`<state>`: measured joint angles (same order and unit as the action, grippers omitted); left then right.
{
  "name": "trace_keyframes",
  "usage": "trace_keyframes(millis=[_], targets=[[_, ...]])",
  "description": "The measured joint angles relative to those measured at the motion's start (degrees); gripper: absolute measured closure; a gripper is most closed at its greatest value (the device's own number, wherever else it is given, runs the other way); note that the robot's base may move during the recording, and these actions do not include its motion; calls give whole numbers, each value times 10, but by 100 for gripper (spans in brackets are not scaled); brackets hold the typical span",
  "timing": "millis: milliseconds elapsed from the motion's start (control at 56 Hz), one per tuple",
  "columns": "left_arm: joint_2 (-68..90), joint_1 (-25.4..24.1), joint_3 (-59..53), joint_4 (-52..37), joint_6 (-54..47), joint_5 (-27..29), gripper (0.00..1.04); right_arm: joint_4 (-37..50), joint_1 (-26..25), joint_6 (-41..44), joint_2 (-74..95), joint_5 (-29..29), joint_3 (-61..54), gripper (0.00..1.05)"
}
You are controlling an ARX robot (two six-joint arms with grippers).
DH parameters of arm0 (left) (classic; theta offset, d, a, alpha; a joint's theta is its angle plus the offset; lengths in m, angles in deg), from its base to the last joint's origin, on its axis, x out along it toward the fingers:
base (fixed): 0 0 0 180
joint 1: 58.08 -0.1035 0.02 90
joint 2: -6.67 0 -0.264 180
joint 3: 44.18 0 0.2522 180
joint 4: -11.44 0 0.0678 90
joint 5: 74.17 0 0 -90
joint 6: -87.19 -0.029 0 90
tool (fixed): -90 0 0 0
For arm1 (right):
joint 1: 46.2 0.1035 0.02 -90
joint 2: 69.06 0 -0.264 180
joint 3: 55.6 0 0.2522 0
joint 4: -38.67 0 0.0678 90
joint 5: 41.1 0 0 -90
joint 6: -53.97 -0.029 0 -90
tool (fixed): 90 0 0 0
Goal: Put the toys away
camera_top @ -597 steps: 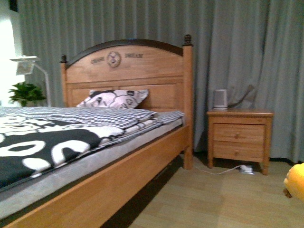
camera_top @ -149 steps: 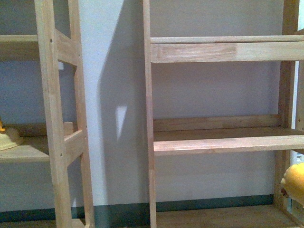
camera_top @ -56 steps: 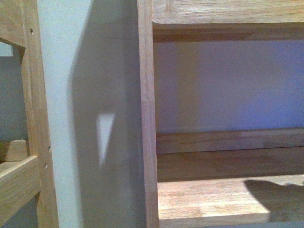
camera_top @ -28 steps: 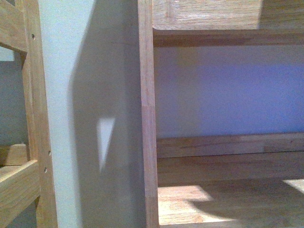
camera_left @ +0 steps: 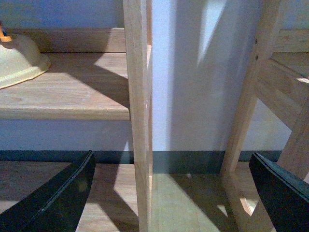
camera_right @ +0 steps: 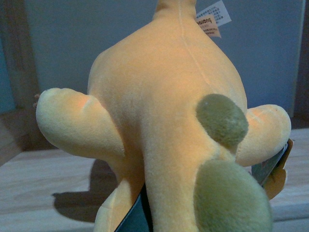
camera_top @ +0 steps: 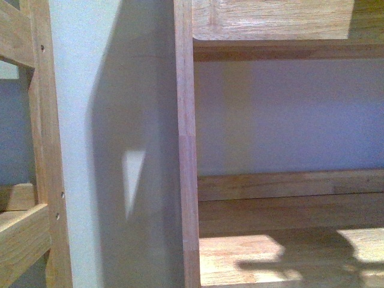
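Plush toy [camera_right: 169, 125] fills right wrist view, pinched in right gripper [camera_right: 140, 212]; dark finger [camera_right: 133, 217] shows under its body; toy hangs above wooden shelf board [camera_right: 43, 183], casting shadow there. Judgement: lower until toy rests on board, then let go; keep clear of upright post [camera_top: 186, 150]. Left gripper [camera_left: 174, 193] spread wide, holding nothing, beside neighbouring shelf [camera_left: 67, 96] carrying pale bowl-like thing [camera_left: 17, 60].
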<state>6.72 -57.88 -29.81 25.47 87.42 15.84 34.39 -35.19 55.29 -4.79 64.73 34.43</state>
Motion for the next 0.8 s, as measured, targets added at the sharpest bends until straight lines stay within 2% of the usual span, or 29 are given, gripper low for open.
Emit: trace_keyframes(millis=[375,804], targets=[[0,0,0,0,0,0,6,-67,28,-72,147,-14,189,98],[0,0,0,0,0,0,6,-113,66,-150,268,-23,317,98]])
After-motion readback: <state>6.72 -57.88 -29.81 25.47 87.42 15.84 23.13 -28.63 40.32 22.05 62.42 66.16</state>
